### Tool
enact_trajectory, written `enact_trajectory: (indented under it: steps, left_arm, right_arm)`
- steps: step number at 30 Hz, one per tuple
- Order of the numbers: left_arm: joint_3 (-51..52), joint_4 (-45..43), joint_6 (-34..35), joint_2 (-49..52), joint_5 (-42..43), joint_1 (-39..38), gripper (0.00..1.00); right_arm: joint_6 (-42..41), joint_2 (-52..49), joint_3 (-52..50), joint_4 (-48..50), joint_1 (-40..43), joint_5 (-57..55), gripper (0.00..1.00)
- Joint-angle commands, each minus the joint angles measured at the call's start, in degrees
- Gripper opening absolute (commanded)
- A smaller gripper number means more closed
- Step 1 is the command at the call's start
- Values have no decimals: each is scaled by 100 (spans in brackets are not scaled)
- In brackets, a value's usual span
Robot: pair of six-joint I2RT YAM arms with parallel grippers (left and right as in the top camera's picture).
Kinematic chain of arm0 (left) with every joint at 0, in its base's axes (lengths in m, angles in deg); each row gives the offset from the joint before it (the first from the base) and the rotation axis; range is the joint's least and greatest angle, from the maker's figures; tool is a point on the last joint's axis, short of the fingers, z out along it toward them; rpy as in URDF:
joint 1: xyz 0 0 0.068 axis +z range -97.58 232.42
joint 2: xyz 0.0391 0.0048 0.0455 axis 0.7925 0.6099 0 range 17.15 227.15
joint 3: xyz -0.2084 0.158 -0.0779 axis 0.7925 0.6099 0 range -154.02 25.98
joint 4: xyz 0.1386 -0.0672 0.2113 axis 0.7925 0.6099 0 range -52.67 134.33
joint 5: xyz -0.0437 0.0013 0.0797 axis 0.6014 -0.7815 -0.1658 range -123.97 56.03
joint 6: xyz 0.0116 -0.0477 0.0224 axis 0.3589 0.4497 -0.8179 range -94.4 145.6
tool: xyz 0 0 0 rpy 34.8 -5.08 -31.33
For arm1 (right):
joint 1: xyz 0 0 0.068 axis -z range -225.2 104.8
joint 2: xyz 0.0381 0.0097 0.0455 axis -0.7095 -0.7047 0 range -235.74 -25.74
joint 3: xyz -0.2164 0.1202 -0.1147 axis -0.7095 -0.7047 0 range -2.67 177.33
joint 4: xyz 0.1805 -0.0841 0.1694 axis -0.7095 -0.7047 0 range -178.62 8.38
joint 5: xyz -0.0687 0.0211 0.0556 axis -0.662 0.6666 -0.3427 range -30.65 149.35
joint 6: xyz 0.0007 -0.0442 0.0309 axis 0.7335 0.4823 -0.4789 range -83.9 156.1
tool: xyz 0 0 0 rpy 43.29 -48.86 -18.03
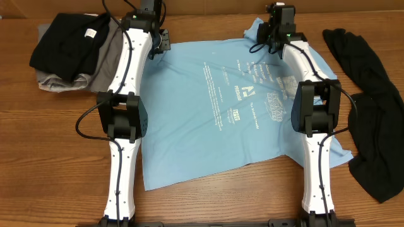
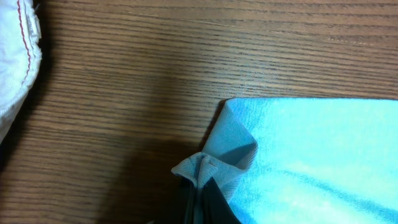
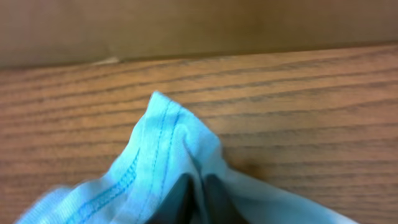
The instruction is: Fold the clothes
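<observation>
The light blue T-shirt [image 1: 214,113] lies spread flat on the wooden table [image 1: 208,205]. The left gripper [image 2: 200,179] pinches its far corner, the right gripper [image 3: 198,186] a stitched hem. Lift both together, evenly, with that edge taut, so the fold lands unwrinkled.

The light blue T-shirt [image 1: 189,126] is soft matt cloth; the table [image 1: 50,157] is grained, faintly glossy wood.

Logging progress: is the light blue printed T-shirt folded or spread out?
Spread: the light blue T-shirt lies flat, print up, only top corners pinched.
</observation>
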Motion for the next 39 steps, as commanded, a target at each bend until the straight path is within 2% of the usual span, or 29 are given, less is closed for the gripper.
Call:
enact_trajectory:
  steps: [1, 9, 12, 17, 26, 30, 31, 33, 35, 38, 39]
  left_arm:
    - [-122, -17, -20, 68, 74, -15, 4]
    - [-122, -20, -22, 68, 175, -13, 4]
    - [-122, -20, -24, 68, 175, -9, 4]
    - [-122, -22, -48, 68, 168, 28, 4]
    - [-415, 164, -70, 68, 170, 205, 4]
    - [-560, 402, -70, 68, 177, 343, 4]
    - [-564, 439, -70, 68, 177, 372, 4]
    - [-564, 540, -72, 68, 175, 382, 4]
    - [-564, 649, -105, 68, 173, 382, 4]
    - [-564, 769, -199, 68, 175, 365, 4]
    - [-564, 789, -199, 68, 175, 356, 4]
  right_arm:
    - [-48, -199, 796, -704, 44, -72, 4]
    - [-37, -151, 3348, -3244, 297, -72, 4]
    - [-37, -151, 3934, -4054, 448, -55, 4]
    - [-37, -151, 4168, -5108, 713, 354, 4]
    - [-13, -151, 4168, -5670, 1027, 706, 4]
    - [-13, -151, 4168, -6277, 1054, 715, 4]
    - [-11, -151, 4168, -6561, 1054, 780, 6]
    - [-4, -151, 4159, -7152, 1054, 920, 20]
    - [-271, -118, 3915, -7149, 1054, 1078, 38]
    - [-299, -109, 3751, -7143, 1047, 1384, 58]
    - [-297, -109, 3746, -7117, 1047, 1403, 61]
